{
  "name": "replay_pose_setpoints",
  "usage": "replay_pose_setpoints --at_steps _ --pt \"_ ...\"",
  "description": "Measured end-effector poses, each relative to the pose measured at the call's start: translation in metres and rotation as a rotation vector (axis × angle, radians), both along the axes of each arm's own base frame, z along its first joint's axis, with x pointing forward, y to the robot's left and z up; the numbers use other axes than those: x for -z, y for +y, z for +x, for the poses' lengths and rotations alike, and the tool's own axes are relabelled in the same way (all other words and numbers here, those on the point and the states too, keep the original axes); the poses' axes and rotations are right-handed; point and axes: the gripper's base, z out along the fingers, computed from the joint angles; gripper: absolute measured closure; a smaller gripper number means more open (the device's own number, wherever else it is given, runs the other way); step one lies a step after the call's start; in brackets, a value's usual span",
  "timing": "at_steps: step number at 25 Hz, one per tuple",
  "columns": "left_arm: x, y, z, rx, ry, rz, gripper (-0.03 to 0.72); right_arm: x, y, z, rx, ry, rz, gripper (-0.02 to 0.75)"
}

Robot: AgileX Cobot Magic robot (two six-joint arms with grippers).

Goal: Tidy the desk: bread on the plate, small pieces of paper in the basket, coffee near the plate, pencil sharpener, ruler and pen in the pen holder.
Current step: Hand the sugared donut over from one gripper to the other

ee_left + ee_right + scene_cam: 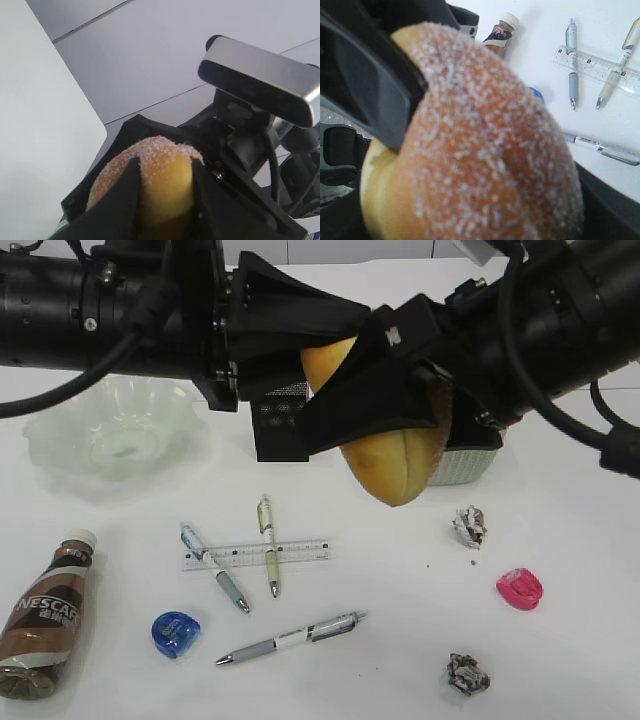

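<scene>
In the exterior view nothing is tidied yet: the bread [395, 465] hangs in mid-air between both arms, the plate [105, 430] bare, and the coffee bottle [50, 615], ruler [255, 554], three pens, two sharpeners and two paper wads lie loose on the desk [560, 530]. The left wrist view shows the left gripper [162, 200] clamped on the sugared bread. In the right wrist view the right gripper [485, 150] stands wide around the bread, apparently not clamping it.
</scene>
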Motion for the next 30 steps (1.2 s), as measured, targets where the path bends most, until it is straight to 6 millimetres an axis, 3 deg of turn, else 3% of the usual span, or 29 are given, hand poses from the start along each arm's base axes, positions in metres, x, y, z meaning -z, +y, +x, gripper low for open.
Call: replay_pose_setpoints --at_steps 18,26,30 --pt "-0.001 0.034 0.02 -0.089 0.072 -0.02 0.515 0.003 -0.003 0.001 -0.008 -0.021 -0.049 0.099" --pt "0.004 0.079 0.04 -0.206 0.054 0.037 0.515 0.007 -0.006 0.0 -0.034 -0.031 -0.108 0.118" --pt "0.007 0.101 0.048 -0.239 0.023 0.165 0.515 0.011 -0.009 -0.001 -0.058 -0.04 -0.167 0.149"
